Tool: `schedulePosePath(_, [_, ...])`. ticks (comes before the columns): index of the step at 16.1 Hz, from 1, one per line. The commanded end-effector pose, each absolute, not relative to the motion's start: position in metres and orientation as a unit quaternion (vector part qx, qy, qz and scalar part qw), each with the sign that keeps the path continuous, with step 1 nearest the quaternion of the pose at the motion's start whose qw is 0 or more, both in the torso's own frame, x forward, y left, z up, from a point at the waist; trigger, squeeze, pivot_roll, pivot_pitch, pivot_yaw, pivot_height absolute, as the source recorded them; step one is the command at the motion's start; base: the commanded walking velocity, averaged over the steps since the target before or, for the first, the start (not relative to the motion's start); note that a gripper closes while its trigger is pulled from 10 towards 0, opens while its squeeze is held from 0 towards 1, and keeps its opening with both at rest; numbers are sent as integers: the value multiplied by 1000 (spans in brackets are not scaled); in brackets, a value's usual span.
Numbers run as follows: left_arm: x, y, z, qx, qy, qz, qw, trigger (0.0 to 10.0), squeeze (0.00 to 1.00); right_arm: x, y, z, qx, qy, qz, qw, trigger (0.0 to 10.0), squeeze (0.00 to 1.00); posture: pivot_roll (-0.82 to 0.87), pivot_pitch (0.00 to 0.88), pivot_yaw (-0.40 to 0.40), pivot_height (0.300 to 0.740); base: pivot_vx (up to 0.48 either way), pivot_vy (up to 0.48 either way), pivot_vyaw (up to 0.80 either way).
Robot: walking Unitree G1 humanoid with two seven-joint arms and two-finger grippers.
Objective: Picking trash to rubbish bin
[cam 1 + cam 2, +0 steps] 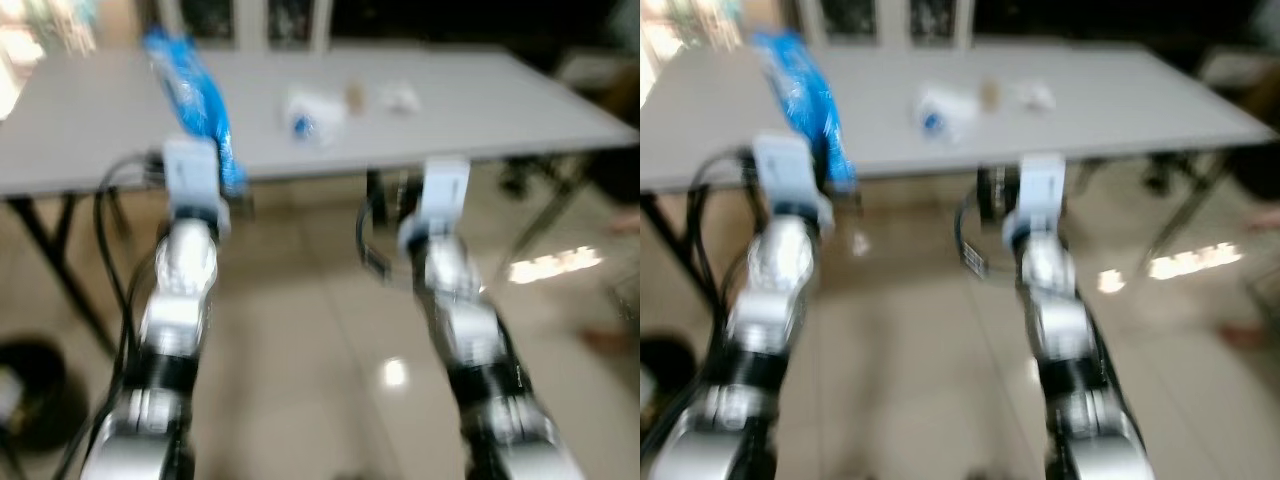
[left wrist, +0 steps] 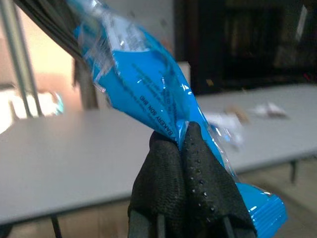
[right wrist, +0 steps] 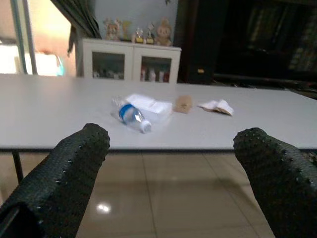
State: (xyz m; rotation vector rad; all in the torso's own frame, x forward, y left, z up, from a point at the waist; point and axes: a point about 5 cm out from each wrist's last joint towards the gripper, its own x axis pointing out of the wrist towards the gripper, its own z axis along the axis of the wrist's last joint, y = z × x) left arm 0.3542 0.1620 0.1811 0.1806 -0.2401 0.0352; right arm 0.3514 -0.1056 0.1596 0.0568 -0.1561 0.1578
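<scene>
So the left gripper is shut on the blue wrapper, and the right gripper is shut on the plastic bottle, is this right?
Only the first half is right. The left gripper is shut on the blue wrapper. The right gripper is open and holds nothing; the plastic bottle lies on the grey table, as the right wrist view shows.

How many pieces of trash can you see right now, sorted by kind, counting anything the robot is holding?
Blue plastic wrapper, held in the left gripper: 1
Clear plastic bottle with a blue label, on the table: 1
Small brown scrap: 1
White paper or plastic: 2
Total: 5
</scene>
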Motion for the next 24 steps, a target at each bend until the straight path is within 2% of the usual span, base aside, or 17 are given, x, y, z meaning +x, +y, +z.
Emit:
schedulePosePath(1, [352, 160, 157, 97, -73, -3, 993, 10000, 0, 350, -112, 137, -2, -33, 79, 996, 10000, 0, 20, 46, -97, 740, 0, 0, 594])
schedulePosePath(2, [351, 160, 151, 95, -59, -7, 994, 10000, 0, 350, -113, 130, -13, -17, 80, 997, 10000, 0, 20, 46, -97, 740, 0, 0, 594])
schedulePosePath(4, [340, 167, 103, 104, 34, -17, 994, 10000, 0, 335, -117, 80, -44, 72, 106, 991, 10000, 0, 26, 47, -90, 740, 0, 0, 800])
schedulePosePath(8, [312, 183, 37, 127, 174, -37, 976, 10000, 0, 294, -120, 5, -109, 217, 155, 958, 10000, 0, 50, 54, -62, 740, 0, 0, 800])
schedulePosePath(12, [293, 191, 8, 143, 239, -49, 959, 10000, 0, 275, -115, -19, -95, 274, 151, 945, 10000, 0, 51, 43, -26, 740, 0, 0, 800])
schedulePosePath(16, [275, 195, -17, 149, 303, -49, 940, 10000, 0, 251, -108, -42, -74, 334, 180, 922, 10000, 0, 43, 6, -13, 740, 0, 0, 0])
schedulePosePath(18, [252, 203, -38, 150, 361, -25, 920, 10000, 0, 229, -117, -58, -60, 383, 166, 907, 10000, 0, 64, 0, -30, 740, 0, 0, 0])
schedulePosePath(20, [237, 208, -48, 149, 391, -15, 908, 10000, 0, 221, -121, -65, -59, 402, 160, 900, 10000, 0, 57, 0, -28, 740, 0, 0, 0])
schedulePosePath(22, [209, 213, -66, 123, 437, 8, 891, 10000, 0, 208, -126, -73, -51, 425, 145, 892, 10000, 0, 51, 0, -24, 740, 0, 0, 0])
schedulePosePath(24, [205, 212, -69, 115, 443, 10, 889, 10000, 0, 206, -128, -74, -46, 430, 138, 891, 10000, 0, 48, 0, -23, 740, 0, 0, 0])
